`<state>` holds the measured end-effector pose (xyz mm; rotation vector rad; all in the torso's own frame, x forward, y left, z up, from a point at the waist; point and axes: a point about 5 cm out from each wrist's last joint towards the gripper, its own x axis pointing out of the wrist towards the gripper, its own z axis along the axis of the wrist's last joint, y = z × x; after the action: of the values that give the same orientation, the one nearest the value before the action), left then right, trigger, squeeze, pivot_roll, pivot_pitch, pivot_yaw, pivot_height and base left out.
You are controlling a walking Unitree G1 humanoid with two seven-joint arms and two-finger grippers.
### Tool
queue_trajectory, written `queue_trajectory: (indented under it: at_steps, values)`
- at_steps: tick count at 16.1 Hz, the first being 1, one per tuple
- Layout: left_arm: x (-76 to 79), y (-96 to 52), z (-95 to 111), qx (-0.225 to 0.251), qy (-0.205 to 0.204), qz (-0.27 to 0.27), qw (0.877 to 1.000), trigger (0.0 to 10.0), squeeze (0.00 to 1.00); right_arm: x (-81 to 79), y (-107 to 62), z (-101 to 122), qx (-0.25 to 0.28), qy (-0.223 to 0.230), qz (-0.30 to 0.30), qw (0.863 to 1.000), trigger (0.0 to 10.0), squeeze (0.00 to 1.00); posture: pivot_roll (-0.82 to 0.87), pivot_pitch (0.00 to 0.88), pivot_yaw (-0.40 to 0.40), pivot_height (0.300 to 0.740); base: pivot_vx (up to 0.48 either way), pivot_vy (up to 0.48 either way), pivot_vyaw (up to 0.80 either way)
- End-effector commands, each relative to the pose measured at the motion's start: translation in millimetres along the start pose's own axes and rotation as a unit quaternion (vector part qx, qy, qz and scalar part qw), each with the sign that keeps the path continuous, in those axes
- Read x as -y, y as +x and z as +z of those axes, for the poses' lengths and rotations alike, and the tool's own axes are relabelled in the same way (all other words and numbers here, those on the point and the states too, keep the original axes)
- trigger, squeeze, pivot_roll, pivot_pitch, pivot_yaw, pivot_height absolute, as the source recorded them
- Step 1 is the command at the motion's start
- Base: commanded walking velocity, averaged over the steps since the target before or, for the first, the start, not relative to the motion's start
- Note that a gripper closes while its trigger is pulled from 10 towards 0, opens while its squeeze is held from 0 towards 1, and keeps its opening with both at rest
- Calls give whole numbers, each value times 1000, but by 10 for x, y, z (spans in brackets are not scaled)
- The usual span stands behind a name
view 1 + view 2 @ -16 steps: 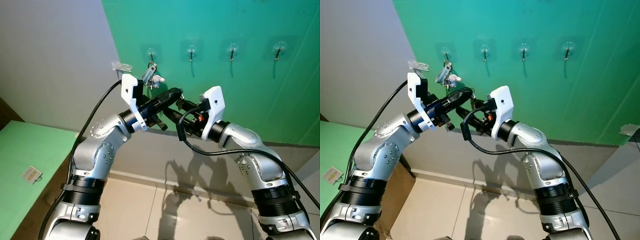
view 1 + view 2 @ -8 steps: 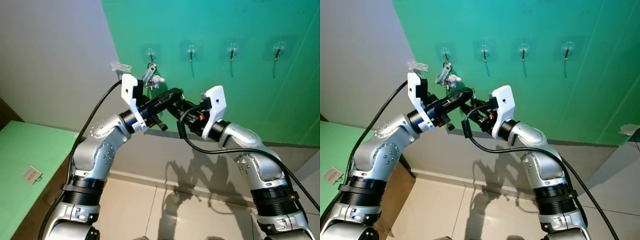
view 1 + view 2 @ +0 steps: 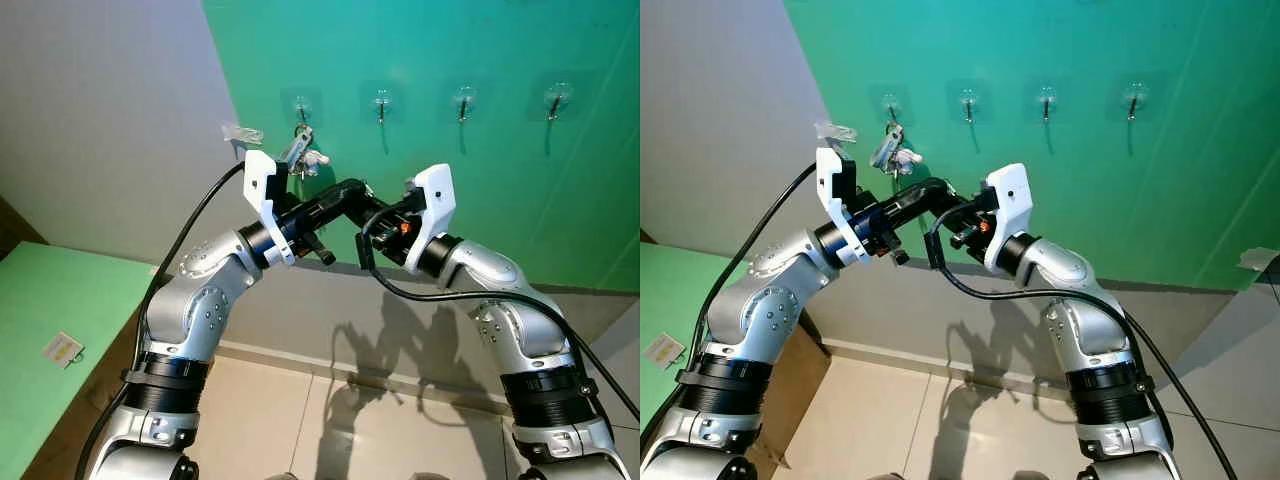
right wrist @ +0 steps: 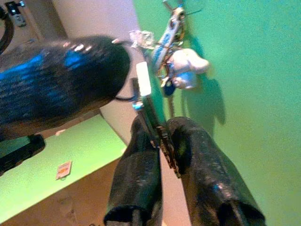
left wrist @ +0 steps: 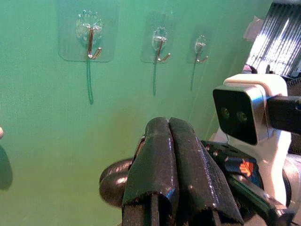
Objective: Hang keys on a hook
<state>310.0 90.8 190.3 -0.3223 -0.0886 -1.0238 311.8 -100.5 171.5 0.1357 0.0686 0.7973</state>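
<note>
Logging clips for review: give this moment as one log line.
keys: silver bunch with white charm, hanging on leftmost clear hook | left gripper: shut, below keys | right gripper: beside left gripper's tip

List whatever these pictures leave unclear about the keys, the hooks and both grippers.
- Keys: in the eye views they hang at the leftmost hook, but whether the ring sits fully on it is too small to tell.
- Left gripper: fingers pressed together; anything pinched between them is hidden by the fingers themselves.
- Right gripper: a thin strip lies between its fingers; what it is, blurred.
- Fingertips of both grippers overlap in the eye views.
</note>
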Motion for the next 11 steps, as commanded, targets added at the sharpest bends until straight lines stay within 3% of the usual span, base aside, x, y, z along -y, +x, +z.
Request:
queue_trajectory:
  at_steps: [1, 8, 9, 11]
  values:
    - [-13, -37, 7, -8, 9, 2, 1000, 0, 0, 37, -2, 65, 13, 1, -10, 1000, 0, 0, -223, 0, 131, 740, 0, 0, 0]
    - [-113, -35, -7, -29, 50, 53, 997, 0, 0, 24, -7, 65, 16, 4, -6, 1000, 0, 0, -222, 0, 132, 740, 0, 0, 0]
    - [-136, -36, -14, -35, 57, 61, 996, 10000, 1000, 21, -11, 58, 15, 4, -5, 1000, 0, 0, -222, 0, 133, 740, 0, 0, 0]
    - [-201, -48, 20, -26, 59, 82, 995, 10000, 1000, 19, -14, 48, 13, 3, -4, 1000, 0, 0, -223, 0, 133, 740, 0, 0, 0]
